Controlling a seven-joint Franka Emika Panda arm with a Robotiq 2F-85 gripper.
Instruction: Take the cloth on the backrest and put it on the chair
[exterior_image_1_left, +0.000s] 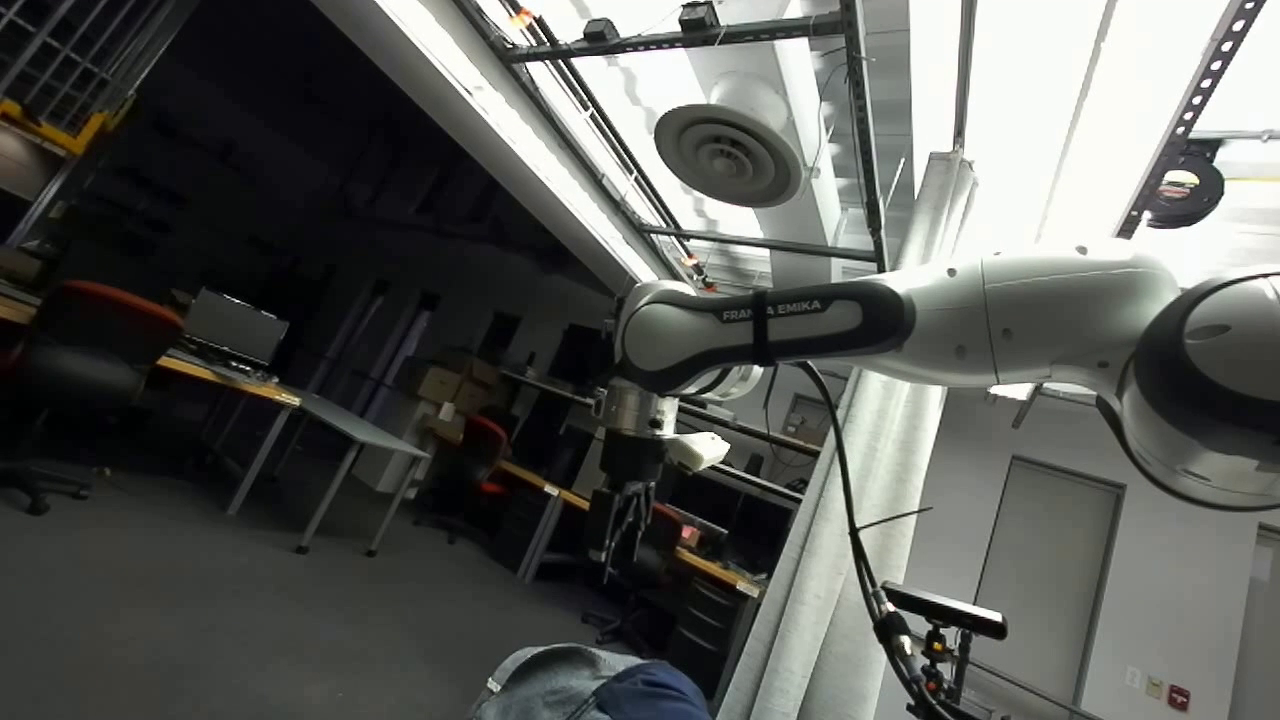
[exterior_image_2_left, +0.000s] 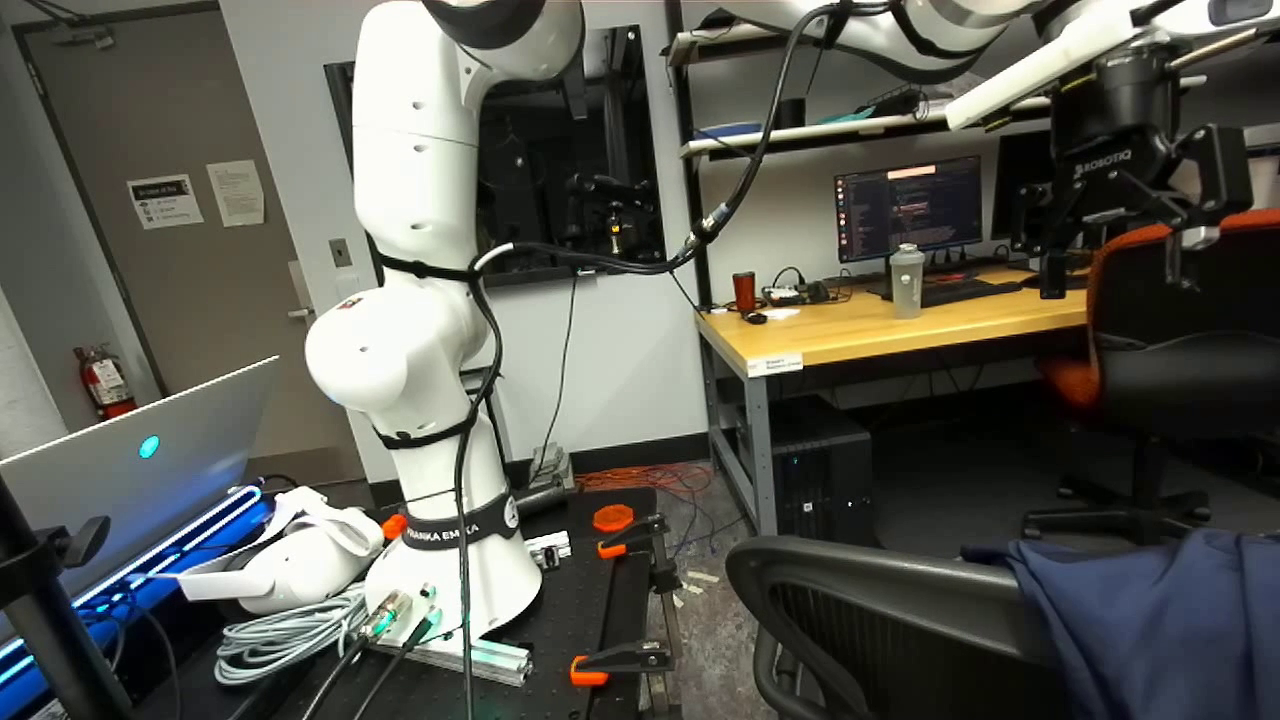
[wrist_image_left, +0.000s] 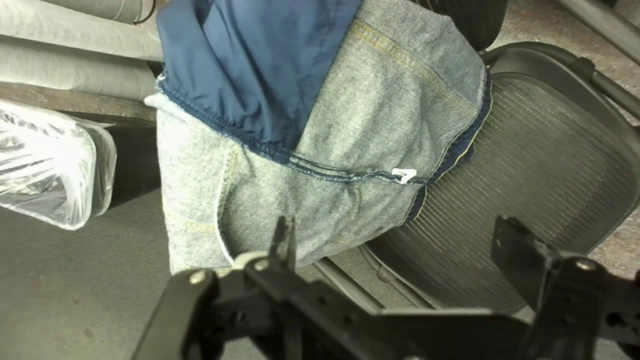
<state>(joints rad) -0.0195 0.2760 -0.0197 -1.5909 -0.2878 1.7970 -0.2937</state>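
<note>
The cloth is dark navy-blue and hangs in loose folds over the chair's black backrest in an exterior view. It also shows at the bottom edge of an exterior view. In the wrist view, the cloth has a navy part and a pale grey denim part with yellow stitching. The chair's ribbed black seat lies to its right, partly covered. My gripper is open and empty, its fingers wide apart. In both exterior views the gripper is above the cloth, not touching it.
A wooden desk with monitors and a bottle stands behind the chair. An orange and black office chair is beside it. In the wrist view, a plastic-lined bin and thick grey pipes lie at the left.
</note>
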